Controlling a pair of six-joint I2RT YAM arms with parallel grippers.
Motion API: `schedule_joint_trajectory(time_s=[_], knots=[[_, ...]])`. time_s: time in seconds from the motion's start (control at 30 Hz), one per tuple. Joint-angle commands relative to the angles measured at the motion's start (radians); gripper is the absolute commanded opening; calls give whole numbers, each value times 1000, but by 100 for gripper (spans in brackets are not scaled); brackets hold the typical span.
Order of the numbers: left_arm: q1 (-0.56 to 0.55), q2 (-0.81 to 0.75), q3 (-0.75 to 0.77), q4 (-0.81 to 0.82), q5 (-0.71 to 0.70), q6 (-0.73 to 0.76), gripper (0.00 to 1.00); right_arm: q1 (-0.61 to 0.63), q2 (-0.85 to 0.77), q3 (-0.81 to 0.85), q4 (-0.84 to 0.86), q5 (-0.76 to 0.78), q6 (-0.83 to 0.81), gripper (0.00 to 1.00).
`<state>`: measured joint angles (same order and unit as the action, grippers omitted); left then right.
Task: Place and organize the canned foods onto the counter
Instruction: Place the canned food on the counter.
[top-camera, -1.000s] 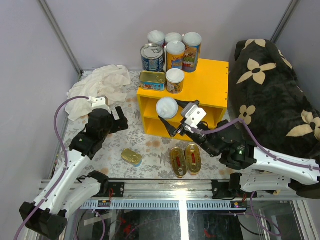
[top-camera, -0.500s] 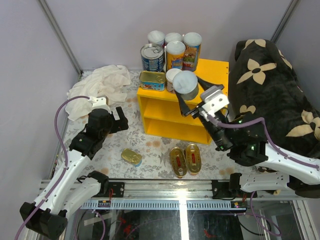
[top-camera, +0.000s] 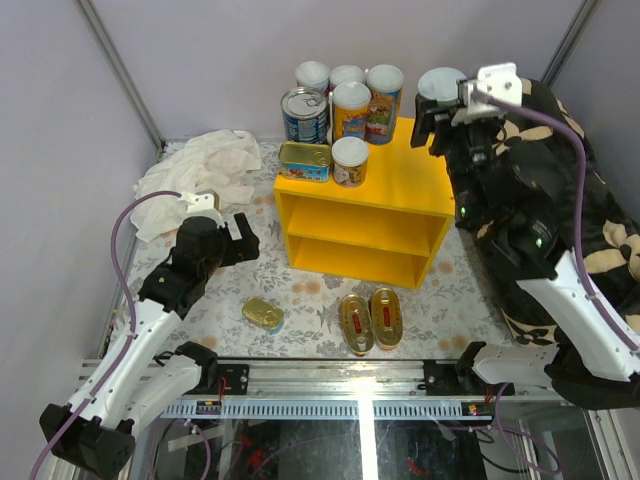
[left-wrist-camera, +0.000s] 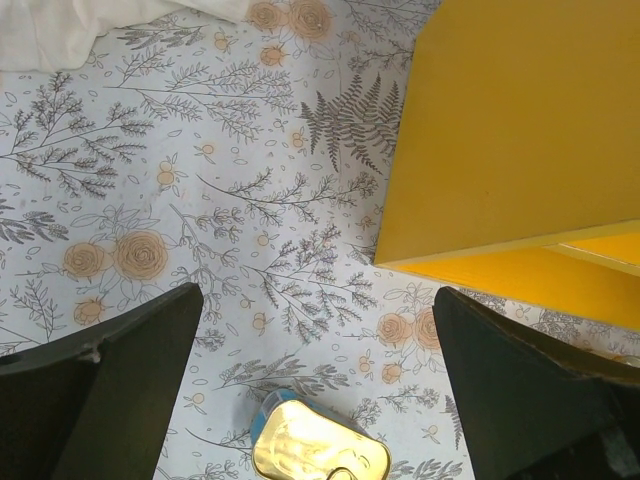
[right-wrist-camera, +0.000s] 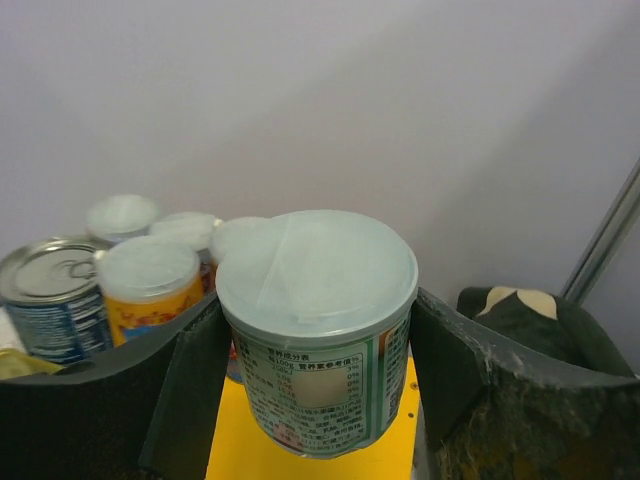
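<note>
Right wrist view. Item in hand: a green-labelled can (right-wrist-camera: 315, 300) with a white lid, clamped upright between the fingers of the right gripper (right-wrist-camera: 318, 400). It is gripped by its sides, presumably so that it can be set down on its base.

- Beneath the gripper: the bare yellow top of the counter (right-wrist-camera: 228, 462).
- To the gripper's left, already stored: a blue-labelled steel can (right-wrist-camera: 50, 290), an orange-labelled can (right-wrist-camera: 150, 290), and further white lids behind. Room is judged to be kept on the gripper's side for the held can.

Left wrist view. The left gripper (left-wrist-camera: 315, 390) is held with fingers wide apart and nothing in them.

- Just below and between its fingers: a gold fish tin (left-wrist-camera: 318, 455) on the floral floor (left-wrist-camera: 200, 200), not yet shelved.

Top external view. Two oval gold tins (top-camera: 357, 324) are also left on that floor.
</note>
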<state>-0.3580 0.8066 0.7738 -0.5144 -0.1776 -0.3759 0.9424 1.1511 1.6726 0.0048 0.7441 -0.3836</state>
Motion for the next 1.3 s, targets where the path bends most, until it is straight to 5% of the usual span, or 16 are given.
schedule_joint_trajectory(time_s=[0.0, 0.33, 0.93, 1.1, 1.17, 1.27], knots=[[8, 0, 19, 57, 31, 17, 100, -218, 94, 141, -290, -209, 281, 0], [8, -11, 7, 48, 28, 22, 100, -406, 128, -16, -293, -441, 425, 0], [8, 1, 7, 47, 20, 21, 100, -424, -27, -362, -168, -554, 542, 2], [8, 5, 9, 46, 26, 16, 100, -424, -77, -440, -146, -577, 544, 80], [8, 5, 8, 47, 28, 13, 100, -423, -95, -465, -152, -580, 549, 97], [8, 5, 6, 47, 29, 13, 100, -424, -128, -501, -166, -588, 555, 99]])
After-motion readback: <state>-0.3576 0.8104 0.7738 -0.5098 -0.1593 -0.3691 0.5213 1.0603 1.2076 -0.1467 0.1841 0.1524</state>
